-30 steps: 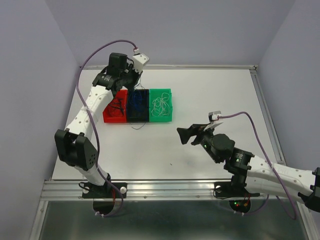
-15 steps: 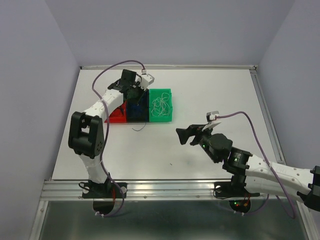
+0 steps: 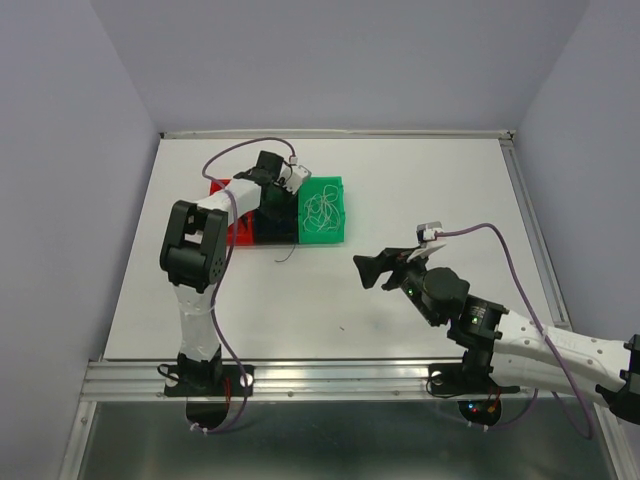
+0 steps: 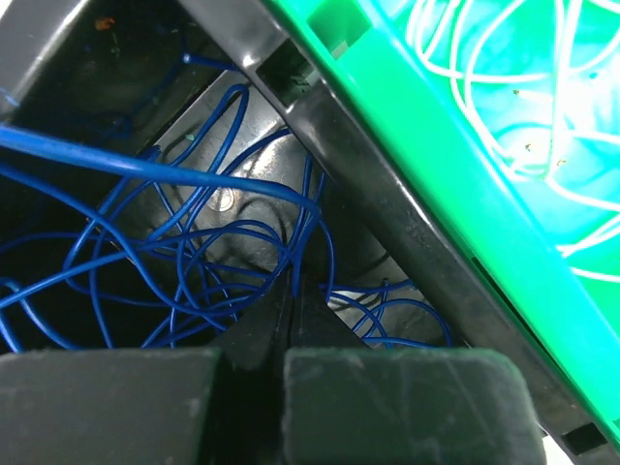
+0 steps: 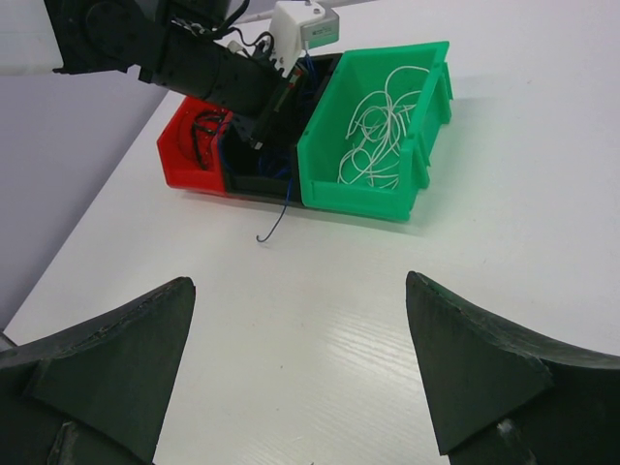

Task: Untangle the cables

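Three bins stand side by side. The red bin (image 3: 238, 234) holds black cables (image 5: 205, 131). The black bin (image 5: 254, 180) holds dark blue cables (image 4: 194, 242). The green bin (image 3: 337, 232) holds white cables (image 3: 322, 208), which also show in the right wrist view (image 5: 373, 136). My left gripper (image 4: 292, 291) is down inside the black bin (image 3: 275, 200), jaws closed, with a blue cable pinched at the tips. One blue cable end (image 3: 287, 252) hangs out over the bin's front onto the table. My right gripper (image 3: 385, 268) is open and empty above the table, well right of the bins.
The left arm's thick purple cable (image 3: 235, 152) arcs above the red bin. The table's back edge (image 3: 400, 134) lies just behind the bins. Bare white tabletop (image 5: 320, 329) lies between my right gripper and the bins.
My left arm has folded at the elbow and its gripper has dropped from above the bins into the black bin. The blue cable end on the table shifted slightly right. The right arm has not moved.
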You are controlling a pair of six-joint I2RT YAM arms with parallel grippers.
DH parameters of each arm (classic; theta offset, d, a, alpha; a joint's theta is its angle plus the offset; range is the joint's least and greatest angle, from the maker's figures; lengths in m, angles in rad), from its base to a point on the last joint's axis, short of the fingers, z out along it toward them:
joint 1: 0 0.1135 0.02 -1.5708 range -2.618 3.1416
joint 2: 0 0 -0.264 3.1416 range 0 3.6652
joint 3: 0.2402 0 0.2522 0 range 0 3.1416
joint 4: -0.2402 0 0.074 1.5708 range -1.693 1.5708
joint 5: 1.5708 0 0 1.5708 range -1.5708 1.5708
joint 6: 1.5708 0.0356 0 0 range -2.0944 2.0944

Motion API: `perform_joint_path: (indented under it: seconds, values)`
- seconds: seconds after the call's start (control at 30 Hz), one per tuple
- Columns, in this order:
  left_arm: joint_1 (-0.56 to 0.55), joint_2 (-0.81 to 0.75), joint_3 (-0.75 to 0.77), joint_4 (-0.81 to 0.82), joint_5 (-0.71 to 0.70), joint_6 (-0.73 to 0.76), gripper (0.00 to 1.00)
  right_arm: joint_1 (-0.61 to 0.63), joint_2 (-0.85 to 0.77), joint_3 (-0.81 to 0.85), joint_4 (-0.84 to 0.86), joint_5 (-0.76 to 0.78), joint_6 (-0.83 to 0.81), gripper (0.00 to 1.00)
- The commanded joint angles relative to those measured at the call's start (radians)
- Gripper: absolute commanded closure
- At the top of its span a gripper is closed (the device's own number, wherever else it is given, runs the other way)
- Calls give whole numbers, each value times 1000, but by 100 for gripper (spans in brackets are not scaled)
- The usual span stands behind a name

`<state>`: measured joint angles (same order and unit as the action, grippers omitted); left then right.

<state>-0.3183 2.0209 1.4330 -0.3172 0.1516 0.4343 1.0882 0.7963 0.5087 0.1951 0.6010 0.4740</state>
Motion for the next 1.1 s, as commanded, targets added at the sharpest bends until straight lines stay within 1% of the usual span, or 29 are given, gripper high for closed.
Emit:
perform_joint_path:
  seconds: [0.0,0.1,0.13,0.2,0.27,0.3,0.57,0.67,0.7,0.77,0.8,0.87,0.93,1.07]
  values:
    - [5,-76,10,23,-15,-29,93,7,-8,-13,56,8,-12,6]
    - [5,-152,10,9,-4,-43,75,7,1,-10,56,11,-8,6]
    - [7,-171,12,0,-3,-45,66,7,3,-9,56,11,-9,6]
    - [5,-218,12,-14,-9,-49,55,7,3,-10,56,11,-9,6]
    - [5,-266,3,-26,-20,-51,53,7,1,-10,56,8,-9,6]
    - [5,-280,0,-29,-18,-49,50,7,1,-10,56,8,-9,6]
    - [-1,-399,-46,-100,12,-28,44,7,3,-10,56,6,-9,6]
    - [-30,-467,-129,-108,10,26,41,7,3,-10,56,5,-9,6]
    - [-66,-487,-188,-102,-32,43,38,7,3,-12,56,8,-8,6]
    - [-105,-543,-247,-82,-73,43,34,7,3,-12,56,6,-9,6]
    - [-138,-560,-297,-73,-102,40,34,7,4,-9,58,5,-9,6]
    - [-165,-605,-336,-69,-107,49,34,7,9,-7,58,5,-8,6]
    - [-203,-631,-380,-72,-107,53,38,7,15,-4,58,3,-6,6]
    - [-238,-619,-424,-60,-126,47,38,7,30,4,63,0,-6,6]
